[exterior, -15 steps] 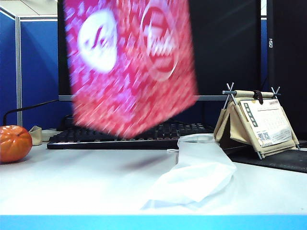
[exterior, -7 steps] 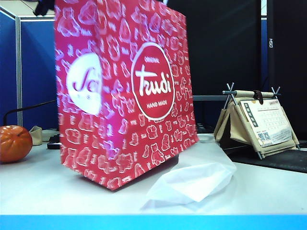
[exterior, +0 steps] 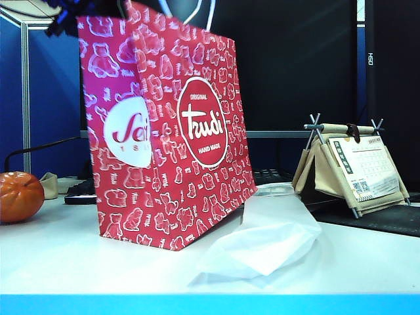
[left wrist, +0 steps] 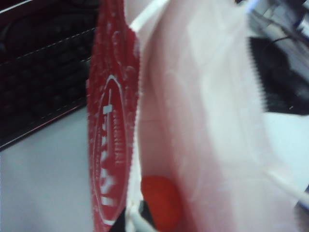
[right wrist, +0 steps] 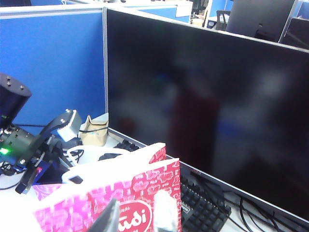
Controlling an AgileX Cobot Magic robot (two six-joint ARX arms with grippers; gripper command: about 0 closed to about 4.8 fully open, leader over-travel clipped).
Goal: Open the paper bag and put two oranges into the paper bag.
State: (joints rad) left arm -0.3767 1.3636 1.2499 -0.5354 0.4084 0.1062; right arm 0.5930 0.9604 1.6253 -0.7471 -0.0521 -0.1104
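The pink-red paper bag [exterior: 170, 138] stands on the white table [exterior: 79, 262], its "Trudi" face turned to the front right. My left gripper [left wrist: 137, 216] is shut on the bag's top rim by a white cord handle [left wrist: 145, 14], and it shows dark at the bag's upper left corner [exterior: 62, 16]. The mouth gapes, showing the pale inside [left wrist: 207, 121]; low inside is a red-orange rounded shape [left wrist: 161, 203] I cannot identify. One orange [exterior: 20, 195] lies on the table far left. My right gripper [right wrist: 139, 199] hangs open above and in front of the Trudi face [right wrist: 137, 217].
A white translucent plastic bag [exterior: 262, 243] lies crumpled against the paper bag's right foot. Behind it are a black keyboard [exterior: 82, 191] and a dark monitor [exterior: 302, 65]. A desk calendar stand [exterior: 351, 167] sits at the right. Blue partition at the left.
The paper bag has come down from swinging tilted in the air to stand on the table, and has settled more upright. The orange and plastic bag have not moved.
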